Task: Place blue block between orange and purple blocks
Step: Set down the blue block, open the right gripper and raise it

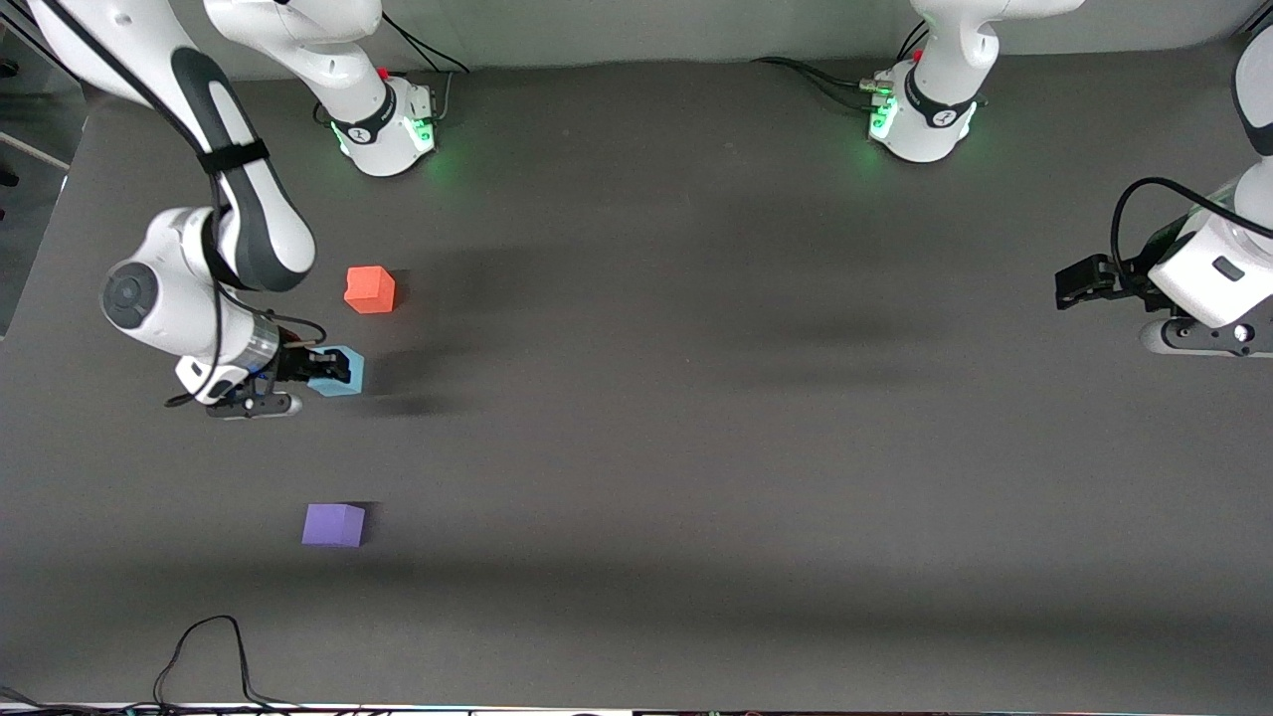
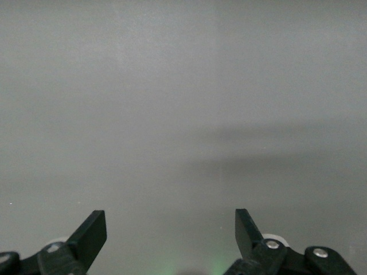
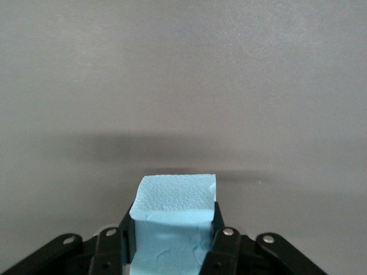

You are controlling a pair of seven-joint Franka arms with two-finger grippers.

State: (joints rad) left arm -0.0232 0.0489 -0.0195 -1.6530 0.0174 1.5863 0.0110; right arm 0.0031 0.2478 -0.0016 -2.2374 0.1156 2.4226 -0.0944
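Observation:
My right gripper (image 1: 336,369) is shut on the light blue block (image 1: 345,384). In the right wrist view the block (image 3: 172,197) sits clamped between the two black fingers of the gripper (image 3: 172,235). It is over the table between the orange block (image 1: 369,289) and the purple block (image 1: 334,524), closer to the orange one, and a shadow lies beside it. The orange block lies farther from the front camera and the purple one nearer. My left gripper (image 1: 1072,285) waits open and empty at the left arm's end of the table (image 2: 171,220).
The two arm bases (image 1: 388,129) (image 1: 920,119) stand along the table edge farthest from the front camera. A black cable (image 1: 204,651) loops over the nearest edge toward the right arm's end. The grey table (image 1: 696,447) is bare elsewhere.

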